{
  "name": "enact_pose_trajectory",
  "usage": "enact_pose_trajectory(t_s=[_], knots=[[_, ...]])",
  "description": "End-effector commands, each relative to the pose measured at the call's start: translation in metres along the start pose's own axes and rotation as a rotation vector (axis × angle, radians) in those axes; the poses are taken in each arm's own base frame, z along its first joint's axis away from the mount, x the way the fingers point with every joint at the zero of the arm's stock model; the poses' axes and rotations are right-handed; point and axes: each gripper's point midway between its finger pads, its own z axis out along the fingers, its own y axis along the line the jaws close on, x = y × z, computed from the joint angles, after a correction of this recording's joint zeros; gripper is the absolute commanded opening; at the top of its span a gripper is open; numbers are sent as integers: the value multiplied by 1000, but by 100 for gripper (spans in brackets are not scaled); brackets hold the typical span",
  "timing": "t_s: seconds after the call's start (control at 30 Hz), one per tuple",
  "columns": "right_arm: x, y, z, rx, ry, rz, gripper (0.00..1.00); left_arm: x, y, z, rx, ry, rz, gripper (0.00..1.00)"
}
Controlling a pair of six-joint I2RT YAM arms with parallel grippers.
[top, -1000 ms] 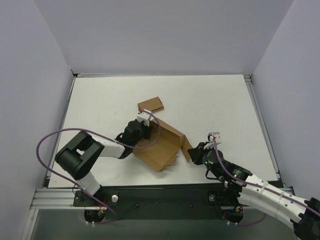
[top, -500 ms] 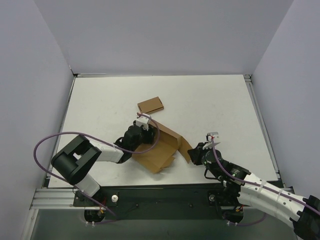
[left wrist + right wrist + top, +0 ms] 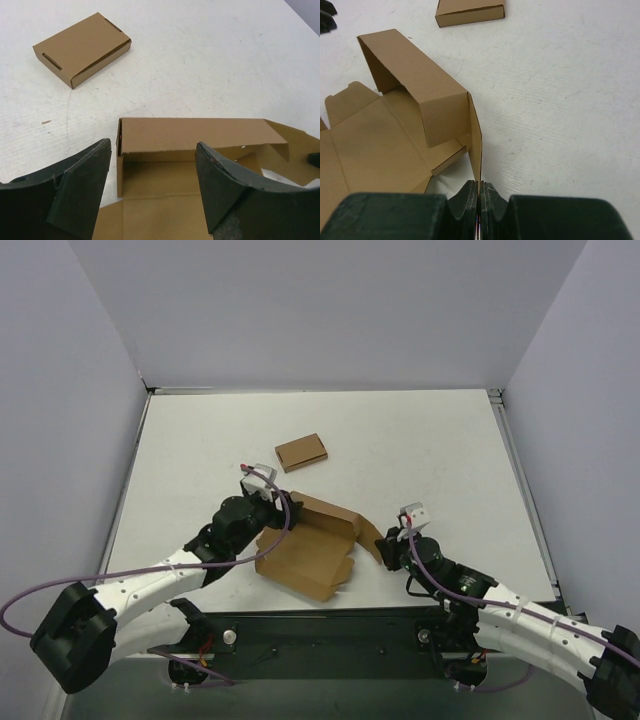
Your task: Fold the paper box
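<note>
The paper box [image 3: 305, 548] lies partly folded near the table's front, its brown base flat and one long wall [image 3: 195, 132] folded up and over. My left gripper [image 3: 268, 512] hovers at the box's left end, open, with nothing between its fingers [image 3: 87, 175]; in the left wrist view it [image 3: 152, 150] looks along the base toward that wall. My right gripper [image 3: 385, 552] is shut on the edge of the upright side flap [image 3: 476, 135] at the box's right end. In the right wrist view the flap's edge is pinched between the shut jaws [image 3: 480, 189].
A smaller, flat, closed cardboard box [image 3: 301, 451] sits farther back on the white table [image 3: 420, 450]; it also shows in the left wrist view [image 3: 82, 47] and the right wrist view [image 3: 470, 11]. Grey walls enclose the table on three sides.
My left gripper has opened, let go of the box's wall and drawn back to the left. The box shifted slightly toward the front. The right gripper kept its pinch on the flap.
</note>
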Motion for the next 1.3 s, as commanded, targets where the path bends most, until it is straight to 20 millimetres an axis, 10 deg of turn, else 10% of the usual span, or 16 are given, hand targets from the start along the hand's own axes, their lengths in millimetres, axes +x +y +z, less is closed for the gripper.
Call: enact_pose_trajectory(t_s=[0.0,0.63,0.97,1.27], knots=[[-27,10,4,-40,-61,-134,0,-23,11,-7,-67,51,-72,80],[-71,15,41,31,-185,-357,0,-52,44,1,-123,97,-233,80],[-80,11,65,74,-216,-374,1,-34,52,-2,-137,138,-277,80],[-71,7,52,65,-192,-304,53,-17,57,-7,-161,167,-297,80]])
